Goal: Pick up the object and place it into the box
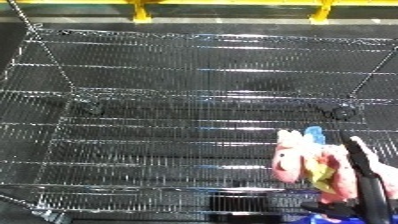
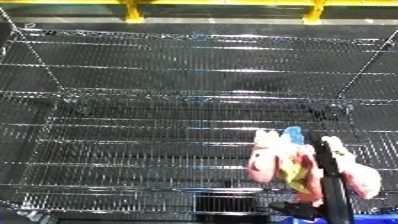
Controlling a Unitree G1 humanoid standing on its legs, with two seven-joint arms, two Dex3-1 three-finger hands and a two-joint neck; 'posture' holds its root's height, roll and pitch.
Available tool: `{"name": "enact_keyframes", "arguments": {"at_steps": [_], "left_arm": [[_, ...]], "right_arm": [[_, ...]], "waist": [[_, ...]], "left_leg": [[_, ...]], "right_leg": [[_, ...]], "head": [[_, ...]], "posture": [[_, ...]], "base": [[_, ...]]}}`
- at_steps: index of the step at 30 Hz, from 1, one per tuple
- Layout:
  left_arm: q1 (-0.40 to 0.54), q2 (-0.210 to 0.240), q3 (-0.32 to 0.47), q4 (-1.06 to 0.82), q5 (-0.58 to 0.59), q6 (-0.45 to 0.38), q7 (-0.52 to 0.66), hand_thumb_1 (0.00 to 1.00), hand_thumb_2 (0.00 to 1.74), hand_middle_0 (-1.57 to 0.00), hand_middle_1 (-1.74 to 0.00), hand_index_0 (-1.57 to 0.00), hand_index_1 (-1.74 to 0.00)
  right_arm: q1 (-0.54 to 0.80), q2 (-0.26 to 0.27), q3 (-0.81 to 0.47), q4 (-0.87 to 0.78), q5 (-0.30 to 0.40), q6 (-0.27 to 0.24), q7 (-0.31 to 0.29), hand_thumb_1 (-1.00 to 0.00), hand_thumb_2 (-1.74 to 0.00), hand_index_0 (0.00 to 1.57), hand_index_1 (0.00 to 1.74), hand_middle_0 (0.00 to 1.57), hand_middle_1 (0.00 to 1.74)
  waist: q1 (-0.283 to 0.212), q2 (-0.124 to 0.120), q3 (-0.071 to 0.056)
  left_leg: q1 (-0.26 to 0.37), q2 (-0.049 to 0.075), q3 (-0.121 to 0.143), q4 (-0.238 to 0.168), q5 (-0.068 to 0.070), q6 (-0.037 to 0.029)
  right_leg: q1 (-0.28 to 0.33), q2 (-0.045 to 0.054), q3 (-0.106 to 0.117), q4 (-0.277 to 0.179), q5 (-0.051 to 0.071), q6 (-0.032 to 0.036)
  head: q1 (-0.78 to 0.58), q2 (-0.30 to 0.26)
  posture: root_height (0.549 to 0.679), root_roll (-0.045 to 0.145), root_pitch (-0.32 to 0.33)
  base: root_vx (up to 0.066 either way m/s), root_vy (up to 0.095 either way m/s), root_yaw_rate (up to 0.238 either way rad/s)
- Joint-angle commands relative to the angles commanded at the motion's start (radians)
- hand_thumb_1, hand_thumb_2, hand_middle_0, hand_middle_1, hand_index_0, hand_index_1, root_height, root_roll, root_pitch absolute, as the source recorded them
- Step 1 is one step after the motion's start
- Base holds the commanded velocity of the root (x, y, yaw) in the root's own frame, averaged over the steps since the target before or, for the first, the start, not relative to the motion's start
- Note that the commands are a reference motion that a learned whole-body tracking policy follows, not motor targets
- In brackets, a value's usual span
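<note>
1. Across most of both views we record a wire shelf rack, its near edge low in the picture and nothing seen lying on it.
2. At lower right we note a pink plush toy (image 1: 298, 160) with blue and yellow patches, carried above the rack's near right part.
3. We find the right hand (image 2: 330, 170) with black fingers curled round the toy; the left hand shows nowhere.
4. We advise moving the toy over the blue box at lower right, lowering it, then opening.
</note>
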Motion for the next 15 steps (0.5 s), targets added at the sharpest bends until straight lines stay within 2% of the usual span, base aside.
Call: {"name": "enact_keyframes", "arguments": {"at_steps": [6,15], "left_arm": [[0.010,0.017,-0.007,-0.011,-0.029,-0.007,-0.009,1.00,1.74,-1.57,-1.74,-1.57,-1.74],[0.016,0.049,-0.041,-0.017,-0.047,-0.009,-0.022,1.00,1.74,-1.57,-1.74,-1.57,-1.74]], "right_arm": [[-0.031,-0.117,-0.010,0.073,-0.033,0.024,0.007,0.00,0.00,0.00,0.00,0.00,0.00],[-0.091,-0.238,0.031,0.192,-0.071,0.051,0.037,0.00,0.00,0.00,0.00,0.00,0.00]], "waist": [[0.002,0.003,0.000],[0.003,0.021,0.000]], "left_leg": [[-0.007,0.002,-0.003,-0.005,0.006,-0.0028],[-0.019,0.002,-0.007,-0.002,0.008,-0.0052]], "right_leg": [[-0.013,-0.0012,0.001,0.004,0.005,0.0016],[-0.038,-0.0026,0.005,0.021,-0.001,0.0043]], "head": [[0.159,-0.018],[0.248,-0.041]], "posture": [[0.619,0.044,-0.182],[0.617,0.047,-0.171]], "base": [[0.015,-0.031,0.014],[0.013,-0.029,-0.005]]}}
